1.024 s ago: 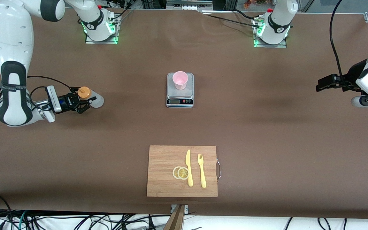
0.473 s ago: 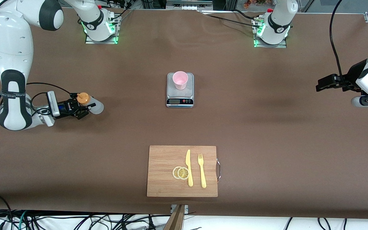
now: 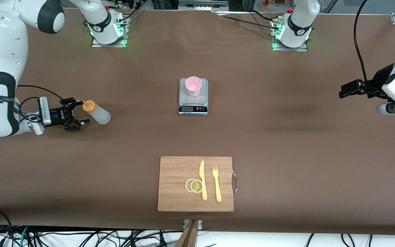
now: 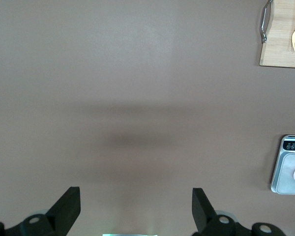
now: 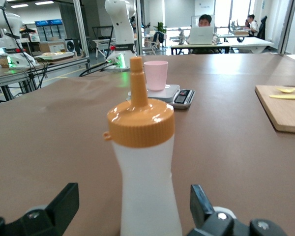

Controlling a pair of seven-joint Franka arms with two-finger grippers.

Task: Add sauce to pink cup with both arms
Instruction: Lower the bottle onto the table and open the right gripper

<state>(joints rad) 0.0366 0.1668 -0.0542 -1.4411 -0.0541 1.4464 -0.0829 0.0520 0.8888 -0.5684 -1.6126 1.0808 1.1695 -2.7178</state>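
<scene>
White arms (image 3: pixel 2 51) w/ black joints, black grippers, green base lights, black cables

One sauce bottle (image 3: pixel 96 113), one pink cup (image 3: pixel 193 86), one scale (image 3: pixel 193 101). One cutting board (image 3: pixel 177 199), one knife (image 3: pixel 202 180), one fork (image 3: pixel 216 183), two lemon slices (image 3: pixel 194 185).

I see a scale (image 3: pixel 193 101); nearer the camera, a cutting board (image 3: pixel 175 171) bearing knife (image 3: pixel 202 180), fork (image 3: pixel 216 183), lemon slices (image 3: pixel 194 185).

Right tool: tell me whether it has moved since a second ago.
Yes. The right tool has opened and backed off the sauce bottle, ending farther from the scale, toward the right arm's end of the table.
</scene>
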